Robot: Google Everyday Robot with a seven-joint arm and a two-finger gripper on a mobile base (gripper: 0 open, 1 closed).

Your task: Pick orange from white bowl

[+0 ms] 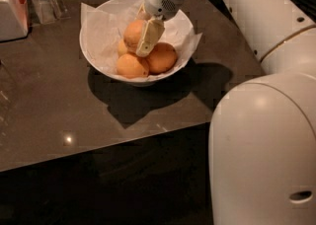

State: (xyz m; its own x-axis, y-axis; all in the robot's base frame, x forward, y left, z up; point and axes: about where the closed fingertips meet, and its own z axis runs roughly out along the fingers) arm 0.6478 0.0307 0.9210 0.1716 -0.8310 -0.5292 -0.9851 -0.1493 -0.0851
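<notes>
A dim, dark tabletop (49,120) was seen from above, with the robot's bulky white arm (256,21) reaching in from the right. Near the table's far edge stood the white bowl (91,63), lined with crinkled white paper (101,31) whose corners poked past the rim. Four orange fruits were piled inside.

We saw the gripper (141,42) down in the bowl at the top of the pile. It appeared to be closing on the orange (131,31). One pale finger (149,34) lay flat against the fruit's right side, and the other was hidden behind it. The orange was the highest of the four fruits, and it was inside the bowl's rim, touching or just above the smaller fruits (132,66) below it.

We judged the task about half done. The reach into the bowl was made and the grasp was not yet set. The orange had not yet been lifted clear of the rim and the paper. A white boxy appliance (11,14) stood well apart at the far left and played no part.
</notes>
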